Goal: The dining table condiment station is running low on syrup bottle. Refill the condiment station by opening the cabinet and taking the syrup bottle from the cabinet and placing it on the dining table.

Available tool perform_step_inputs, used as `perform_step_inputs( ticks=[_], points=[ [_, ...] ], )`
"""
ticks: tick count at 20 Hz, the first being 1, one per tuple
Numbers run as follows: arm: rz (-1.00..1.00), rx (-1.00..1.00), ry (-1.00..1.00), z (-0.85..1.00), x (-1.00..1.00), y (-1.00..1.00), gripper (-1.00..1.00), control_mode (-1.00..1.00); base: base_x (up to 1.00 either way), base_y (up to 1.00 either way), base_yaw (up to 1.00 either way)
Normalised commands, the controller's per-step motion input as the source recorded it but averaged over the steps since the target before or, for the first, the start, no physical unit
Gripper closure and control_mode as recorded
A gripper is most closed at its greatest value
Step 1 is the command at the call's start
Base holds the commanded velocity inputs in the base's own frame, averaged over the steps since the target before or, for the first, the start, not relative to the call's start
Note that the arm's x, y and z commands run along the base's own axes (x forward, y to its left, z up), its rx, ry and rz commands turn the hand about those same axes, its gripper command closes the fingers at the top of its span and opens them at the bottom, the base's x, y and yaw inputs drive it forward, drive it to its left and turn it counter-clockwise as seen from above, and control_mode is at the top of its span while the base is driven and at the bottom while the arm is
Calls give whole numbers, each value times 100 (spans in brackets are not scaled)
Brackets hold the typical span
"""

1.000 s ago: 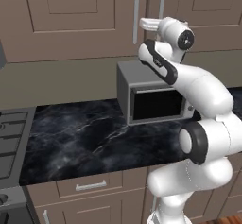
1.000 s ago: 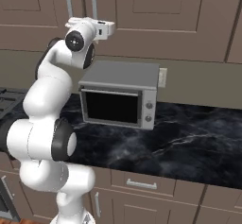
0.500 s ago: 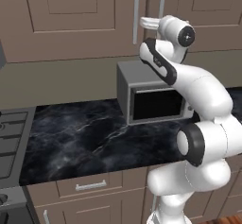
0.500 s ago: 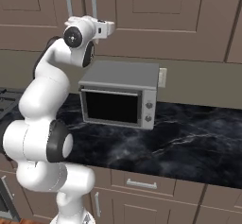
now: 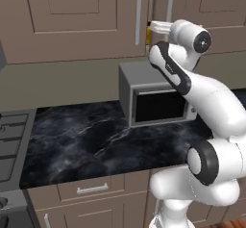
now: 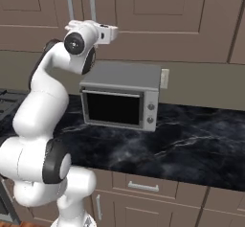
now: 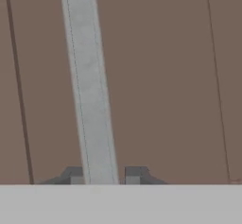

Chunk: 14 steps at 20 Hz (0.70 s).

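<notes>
The cabinet [image 5: 72,20] is the taupe wall unit above the counter, with two vertical silver bar handles side by side. My gripper [image 7: 101,176] is shut on the lower part of the right handle [image 7: 90,90], a dark fingertip on each side of the bar. In the left base view the hand [image 5: 158,28] is pressed up to the doors' seam, where a small yellow patch [image 5: 148,35] shows. The right door is slightly ajar. The syrup bottle is hidden behind the doors. The dining table is out of view.
A grey microwave [image 5: 156,99] stands on the black marble counter [image 5: 81,135] directly below my hand. A stove top [image 5: 9,140] lies at the left. Base cabinets with drawers [image 6: 143,187] run under the counter.
The jaws have gone from open to shut around the handle bar. The arm has moved back and drawn the right door slightly open.
</notes>
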Motion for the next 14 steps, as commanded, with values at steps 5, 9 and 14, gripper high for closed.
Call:
perform_step_inputs(
  ticks=[5,9,14],
  points=[
    [0,0,-7,-14,-97,-62,100,-100,0,0,0],
    [0,0,-14,-27,-100,-40,100,-100,0,0,0],
    [0,0,-6,-6,-100,-28,100,-100,0,0,0]
  ],
)
